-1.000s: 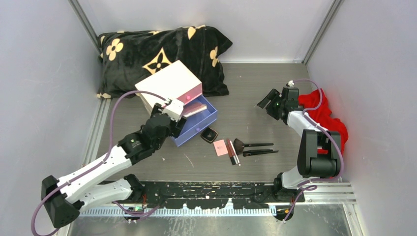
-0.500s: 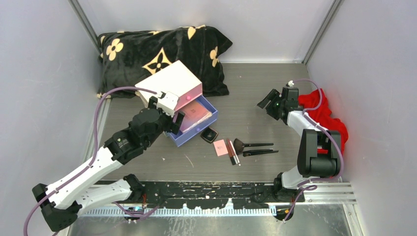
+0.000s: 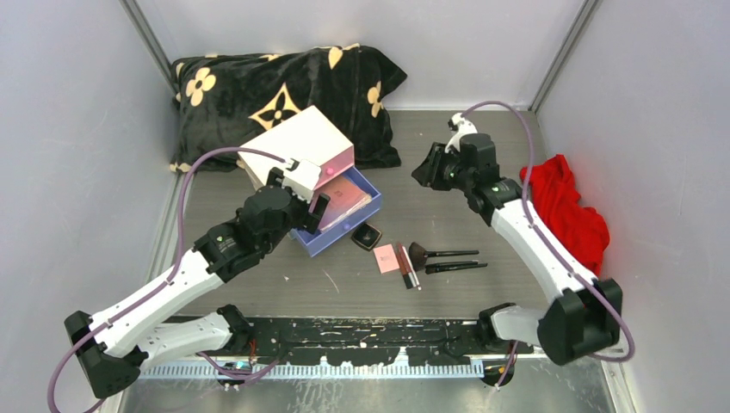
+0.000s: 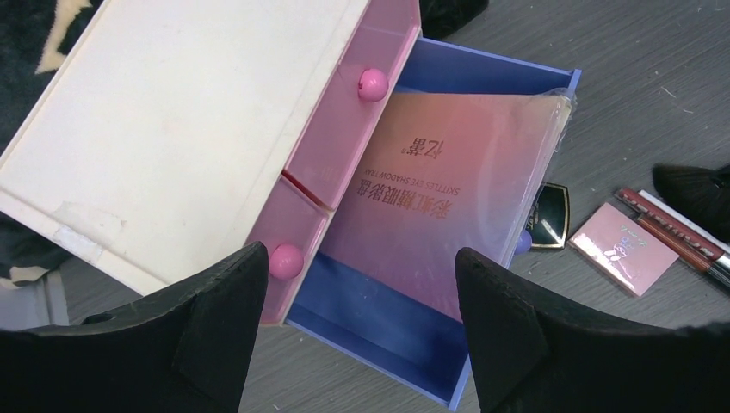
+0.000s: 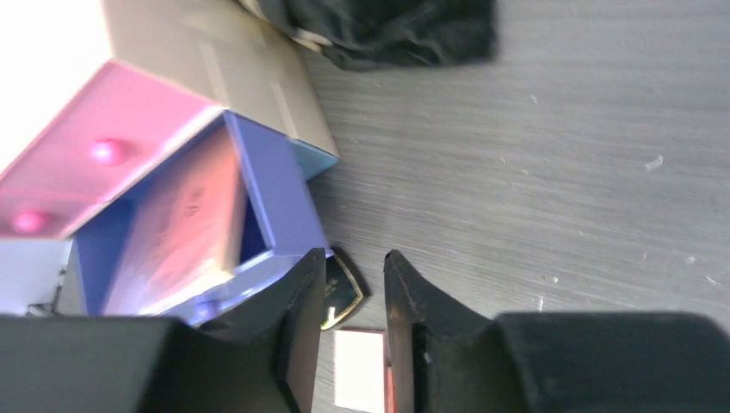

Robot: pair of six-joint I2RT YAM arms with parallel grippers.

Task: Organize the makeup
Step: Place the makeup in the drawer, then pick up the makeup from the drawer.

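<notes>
The flat iridescent pink palette (image 3: 346,194) (image 4: 456,198) lies in the pulled-out blue drawer (image 3: 340,231) (image 4: 387,323). My left gripper (image 3: 303,205) (image 4: 360,258) hangs open just above the drawer's near end, holding nothing. On the table right of the drawer lie a black compact (image 3: 368,236) (image 5: 343,291), a pink compact (image 3: 386,257) (image 4: 624,258), slim tubes (image 3: 408,267) and two black-handled brushes (image 3: 448,260). My right gripper (image 3: 428,168) (image 5: 355,258) hovers high behind them, its jaws a narrow gap apart and empty.
The white chest (image 3: 293,146) with pink drawers (image 4: 344,129) stands tilted against a black flowered pillow (image 3: 275,86) at the back left. A red cloth (image 3: 568,206) lies by the right wall. Grey walls close in the table on three sides.
My right arm swung from beside the red cloth up and left over the table's back middle, its jaws narrowing. The left gripper drew back from the palette, which now rests in the blue drawer.
</notes>
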